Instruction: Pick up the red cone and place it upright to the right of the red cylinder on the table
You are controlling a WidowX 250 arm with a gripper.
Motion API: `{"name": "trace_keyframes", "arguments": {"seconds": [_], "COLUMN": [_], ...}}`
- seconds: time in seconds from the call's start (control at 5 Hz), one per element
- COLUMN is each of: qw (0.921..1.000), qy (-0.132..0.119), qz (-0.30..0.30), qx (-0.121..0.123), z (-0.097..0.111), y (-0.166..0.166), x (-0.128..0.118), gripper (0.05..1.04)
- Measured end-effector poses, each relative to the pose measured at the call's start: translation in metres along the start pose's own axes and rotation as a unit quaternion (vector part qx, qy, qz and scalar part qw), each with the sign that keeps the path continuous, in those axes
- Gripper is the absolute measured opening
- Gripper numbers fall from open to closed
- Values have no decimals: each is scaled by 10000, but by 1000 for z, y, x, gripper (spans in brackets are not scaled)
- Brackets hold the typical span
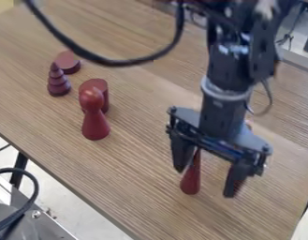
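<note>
1. Claw (206, 182) of mine: released, its 2 black fingers spread well apart and pointing down over the wooden table (137, 187).
2. Nearest to me is a slender dark red piece (191, 178) with a rounded lower end, just beside my finger on the picture's left; its upper part is hidden by my claw, and I cannot tell whether we touch.
3. Behind the tip of my other finger, I see a small red patch (240, 183), too blurred to name.
4. Well apart from me, toward the picture's left, stands a red pawn-shaped piece (95, 125) with a round head, and right behind it a red cylinder (97, 85).
5. Farther from me beyond those 2 are a ridged, cone-like maroon piece (58, 84) and, near it, a low round maroon piece (67, 62).
</note>
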State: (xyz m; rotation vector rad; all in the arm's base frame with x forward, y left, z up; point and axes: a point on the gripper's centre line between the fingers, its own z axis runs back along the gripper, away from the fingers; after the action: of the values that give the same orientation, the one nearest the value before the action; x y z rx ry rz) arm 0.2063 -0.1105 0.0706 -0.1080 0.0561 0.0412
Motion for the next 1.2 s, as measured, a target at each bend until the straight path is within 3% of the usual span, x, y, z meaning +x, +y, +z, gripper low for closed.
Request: {"name": "trace_keyframes", "arguments": {"seconds": [0.4, 0.8, 1.2], "qw": [9997, 9951, 9807], "qy": [-139, -439, -732], "qz": [189, 831, 1730], "qx": [13, 301, 539], "z": [-16, -23, -17], "y": [-1, 12, 31], "x": [10, 23, 28], "gripper": [997, 952, 369]}}
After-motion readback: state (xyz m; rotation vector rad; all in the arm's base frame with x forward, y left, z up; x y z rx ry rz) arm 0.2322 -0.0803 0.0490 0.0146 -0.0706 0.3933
